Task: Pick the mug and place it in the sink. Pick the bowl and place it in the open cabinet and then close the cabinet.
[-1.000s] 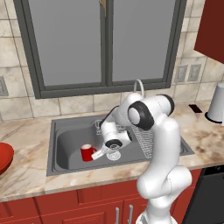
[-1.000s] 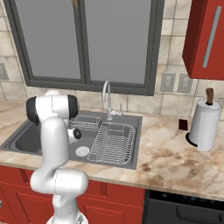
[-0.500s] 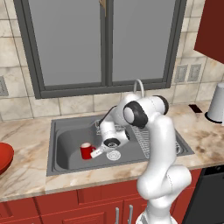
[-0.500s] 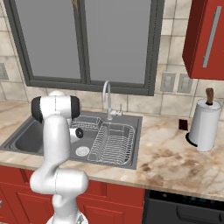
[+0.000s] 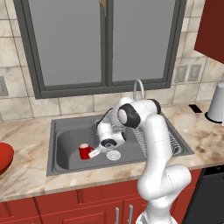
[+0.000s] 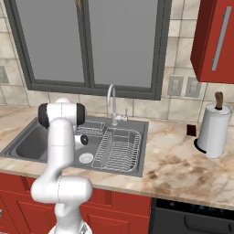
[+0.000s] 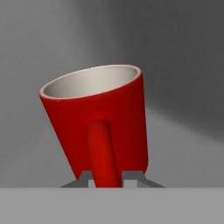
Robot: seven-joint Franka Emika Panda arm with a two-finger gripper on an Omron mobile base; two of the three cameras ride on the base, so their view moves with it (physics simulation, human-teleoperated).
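- Gripping the handle of the small glossy red cylindrical mug, the two-finger gripper had its dark fingertips pressed in on either side of that handle, as the hand view showed.
- The mug's pale interior faced up and away from the hand, its body tilted in that rolled view against plain grey metal.
- In the left base view the gripper reached low into the large rectangular grey metal sink, with the mug in the left part of the basin, at or just above the floor; which of the two could not be told.
- A round drain lay just beside the hand, and a wire dish rack filled the sink's right side.
- A curved silver faucet stood behind the basin, under a grey-framed window.
- A wide shallow glossy red bowl sat on the marble counter, well apart from the sink at the left edge.
- A red wall cabinet with a long silver bar handle hung upper right, above a white paper towel roll.
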